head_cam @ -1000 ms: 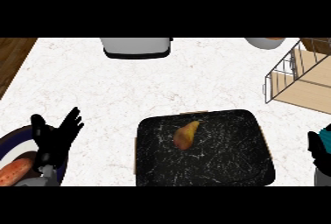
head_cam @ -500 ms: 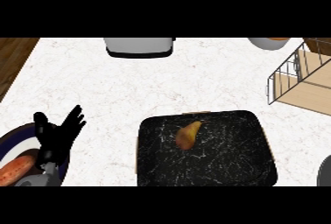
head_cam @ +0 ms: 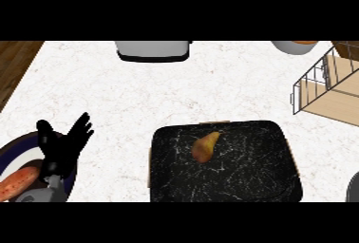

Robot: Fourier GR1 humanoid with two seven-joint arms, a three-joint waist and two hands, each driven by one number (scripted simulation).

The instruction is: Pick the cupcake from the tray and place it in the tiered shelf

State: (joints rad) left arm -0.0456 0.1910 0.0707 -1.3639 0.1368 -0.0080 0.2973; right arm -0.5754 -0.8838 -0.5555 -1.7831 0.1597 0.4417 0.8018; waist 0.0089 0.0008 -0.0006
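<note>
The cupcake (head_cam: 205,147) is sitting on the tray (head_cam: 245,180). The left hand (head_cam: 63,144) is resting open, holding nothing. Next, a hand needs to reach it.

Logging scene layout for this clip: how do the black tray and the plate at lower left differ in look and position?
The tray is round-cornered, black with white marbling, and sits fully on the counter near the middle; the plate is round, dark-rimmed with a paler centre, and is cut off by the left edge. The tray carries a small golden-brown item; the plate carries an orange-red one. The left hand shows over the plate, nothing over the tray. Both rest on the counter.
</note>
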